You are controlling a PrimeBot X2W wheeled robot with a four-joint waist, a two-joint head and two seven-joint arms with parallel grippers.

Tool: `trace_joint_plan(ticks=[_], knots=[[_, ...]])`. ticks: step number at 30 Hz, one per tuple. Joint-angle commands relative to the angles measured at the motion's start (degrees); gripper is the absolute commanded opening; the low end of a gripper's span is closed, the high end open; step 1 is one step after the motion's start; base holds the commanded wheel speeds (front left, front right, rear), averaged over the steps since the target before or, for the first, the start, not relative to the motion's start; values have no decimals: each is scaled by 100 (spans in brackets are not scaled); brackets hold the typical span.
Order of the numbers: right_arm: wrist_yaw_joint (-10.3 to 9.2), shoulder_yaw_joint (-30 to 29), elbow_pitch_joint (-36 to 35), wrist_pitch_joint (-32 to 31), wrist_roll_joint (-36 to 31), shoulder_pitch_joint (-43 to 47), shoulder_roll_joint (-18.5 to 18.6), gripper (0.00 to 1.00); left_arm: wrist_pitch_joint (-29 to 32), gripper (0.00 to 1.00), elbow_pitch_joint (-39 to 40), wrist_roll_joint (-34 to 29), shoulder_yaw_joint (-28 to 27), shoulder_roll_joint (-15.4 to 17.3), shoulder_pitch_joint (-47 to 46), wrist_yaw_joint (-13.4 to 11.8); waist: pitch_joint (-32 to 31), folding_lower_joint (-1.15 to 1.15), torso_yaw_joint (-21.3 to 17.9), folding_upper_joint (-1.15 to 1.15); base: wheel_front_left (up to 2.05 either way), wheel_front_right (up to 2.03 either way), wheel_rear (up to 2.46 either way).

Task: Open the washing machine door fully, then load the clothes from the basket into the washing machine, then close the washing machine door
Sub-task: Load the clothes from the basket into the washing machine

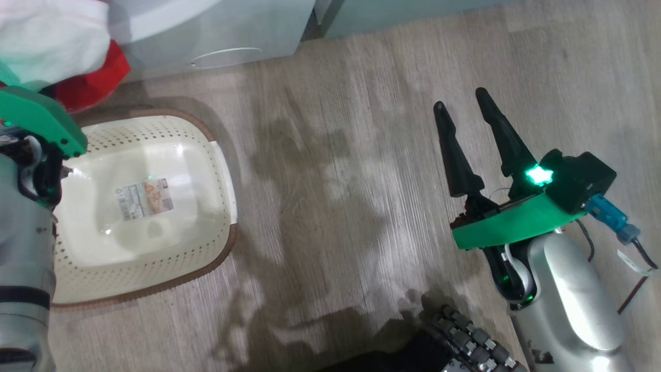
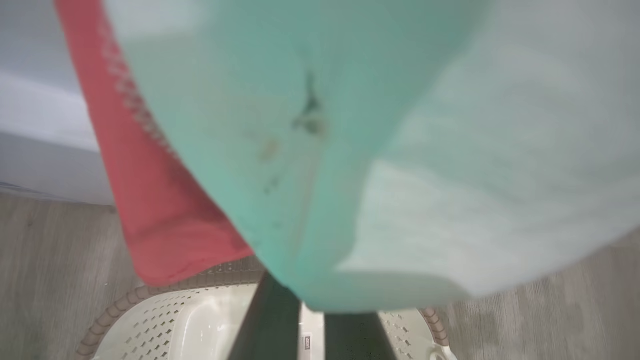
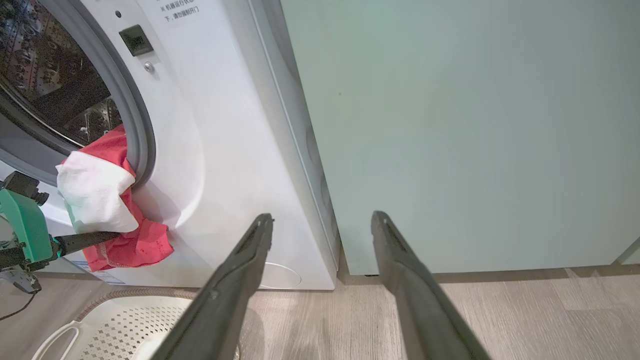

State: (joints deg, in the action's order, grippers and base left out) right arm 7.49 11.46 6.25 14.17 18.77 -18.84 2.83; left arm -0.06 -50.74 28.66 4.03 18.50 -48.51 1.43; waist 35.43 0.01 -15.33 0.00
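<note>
Clothes: the red and white clothes (image 3: pixel 95 195) hang over the lower edge of the porthole (image 3: pixel 50 75) of the washing machine (image 3: pixel 215 150). One part is inside the drum and the rest hangs down the white front.
Left gripper: the left gripper (image 3: pixel 100 237) has its fingers pressed together on the low part of the clothes. The cloth covers the tips.
Right gripper: the right gripper (image 1: pixel 461 99) has its fingers wide apart and holds nothing. It is above the floor (image 1: pixel 335 155), well apart from the basket.
Basket: the basket (image 1: pixel 129 281) stands on the floor just in front of the washing machine, below the clothes. A label (image 1: pixel 143 199) is seen on its base.
Washing machine: the porthole is uncovered and the dark drum is seen. A round flap (image 1: pixel 227 57) is low on the front.
Cabinet: the pale green cabinet (image 3: pixel 475 125) is just beside the washing machine.
</note>
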Motion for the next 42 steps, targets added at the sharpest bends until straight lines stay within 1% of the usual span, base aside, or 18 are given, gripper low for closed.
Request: trace_joint_plan(ticks=[1, 5, 8, 11, 14, 19, 22, 24, 26, 28, 31, 33, 38, 42], knots=[[0, 63, -135, 64, 37, 119, 5, 100, 21, 0, 136, -45, -72, 271, 0, 44, -45, -1, 53, 0, 0, 0, 0], [0, 25, -113, 71, 43, 152, 5, 100, 217, 0, 394, -74, 62, 255, 154, 97, -148, -1, 194, 0, 0, 0, 0], [0, 9, -101, 74, 33, 164, 5, 100, 450, 0, 825, -86, 141, 293, 355, 95, -232, -1, 302, 0, 0, 0, 0], [0, 8, -84, 76, 35, 169, 5, 100, 765, 0, 1471, -33, 142, 390, 618, 51, -298, -1, 382, 0, 0, 0, 0], [0, 14, -65, 78, 59, 167, 5, 100, 1161, 0, 2311, 79, 85, 522, 882, -11, -342, -1, 435, 0, 0, 0, 0], [0, 96, -15, 80, 130, 127, 5, 100, 1849, 0, 3736, 232, -92, 822, 1161, -233, -369, -1, 405, 0, 0, 0, 0], [0, 198, -14, 81, 221, 81, 5, 100, 2228, 0, 4329, 259, -235, 1065, 1160, -398, -347, -1, 273, 0, 0, 0, 0], [0, 250, -29, 82, 287, 61, 5, 100, 2439, 0, 4592, 389, -385, 1158, 1081, -480, -320, -1, 148, 0, 0, 0, 0], [0, 278, -36, 82, 344, 56, 5, 100, 2650, 0, 4720, 441, -504, 1313, 961, -552, -282, -1, 15, 0, 0, 0, 0], [0, 306, -42, 82, 404, 58, 5, 100, 2830, 0, 4757, 601, -637, 1379, 765, -593, -234, -1, -113, 0, 0, 0, 0], [0, 363, -52, 82, 486, 66, 5, 100, 3053, 0, 4628, 668, -729, 1563, 415, -624, -150, -1, -289, 0, 0, 0, 0], [0, 408, -72, 82, 549, 60, 5, 100, 3129, 0, 4482, 733, -779, 1615, 136, -640, -84, -1, -404, 0, 0, 0, 0], [0, 496, -124, 83, 658, 21, 5, 100, 3115, 0, 4124, 680, -804, 1737, -400, -690, 82, -1, -605, 0, 0, 0, 0], [0, 589, -184, 83, 753, -26, 5, 100, 2892, 0, 3651, 512, -778, 1861, -916, -703, 271, -1, -790, 0, 0, 0, 0]])
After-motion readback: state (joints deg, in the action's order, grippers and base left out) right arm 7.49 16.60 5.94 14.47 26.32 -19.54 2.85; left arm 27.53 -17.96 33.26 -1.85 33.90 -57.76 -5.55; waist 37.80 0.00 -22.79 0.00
